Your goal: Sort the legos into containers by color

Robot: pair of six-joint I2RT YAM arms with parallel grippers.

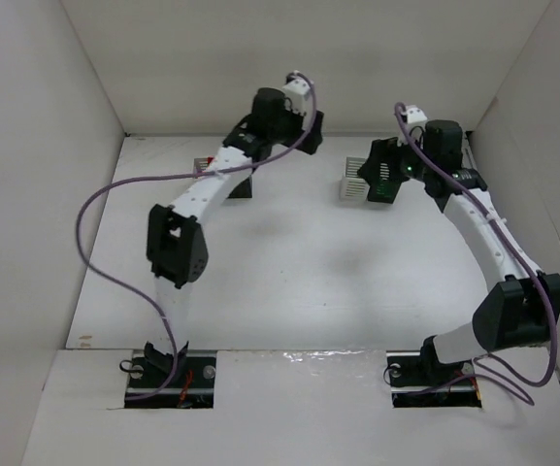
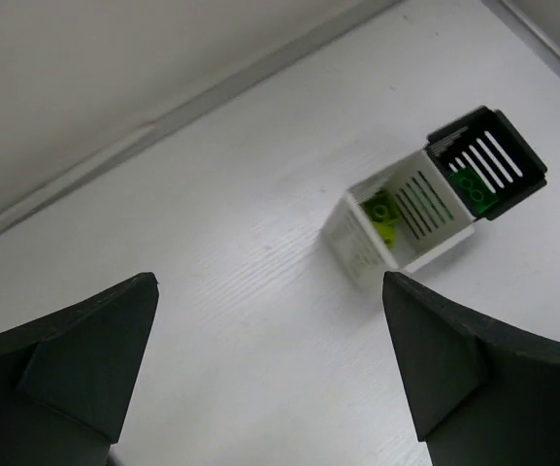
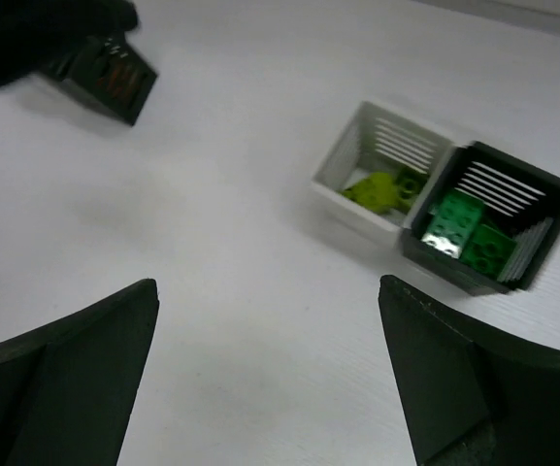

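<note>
Black, matte, wedge-shaped fingers (image 2: 76, 379) of the left gripper (image 2: 270, 286) fill the bottom of its wrist view. They are spread wide, with only bare tabletop between them. The right gripper (image 3: 268, 289) stands the same way, slack and holding nothing.

Beneath both lies a white table (image 2: 212, 223) with a faint wood-grain texture, walled in by plain white panels (image 1: 27, 175). Right of centre, toward the far wall, a small square white plastic bin (image 3: 343, 148) with slotted walls touches a matching black slatted bin (image 3: 548, 191), side against side. Inside the white one lie yellow-green studded bricks (image 3: 377, 189), tumbled at angles. Inside the black one, glossy darker green studded bricks (image 3: 459, 228) rest studs up.

A second black slatted bin (image 3: 115, 83) sits well apart on the table's left half. It is blurred, with something reddish inside that cannot be made out. From above it lies under the left arm's white forearm, and a second white bin (image 1: 205, 165) just beside it shows a speck of red. Thin purple cables (image 1: 90, 223) loop along both arms.
</note>
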